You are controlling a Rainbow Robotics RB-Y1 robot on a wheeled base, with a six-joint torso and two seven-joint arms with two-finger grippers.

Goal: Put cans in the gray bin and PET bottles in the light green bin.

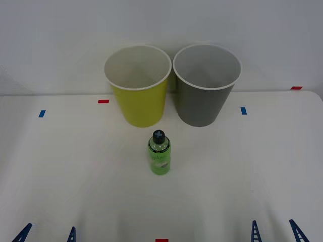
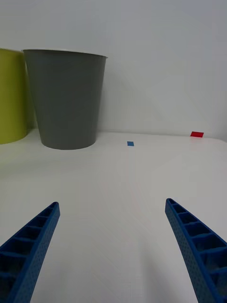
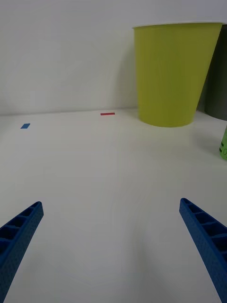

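PET bottle [image 1: 159,152] upright before light green bin [image 1: 138,85], gray bin [image 1: 206,84] beside.

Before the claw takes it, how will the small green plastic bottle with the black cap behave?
The small green plastic bottle with the black cap stands upright and is tall for its base, so a sideways nudge would probably tip it. Its round body would then likely roll. Thin plastic may dent under a hard squeeze.
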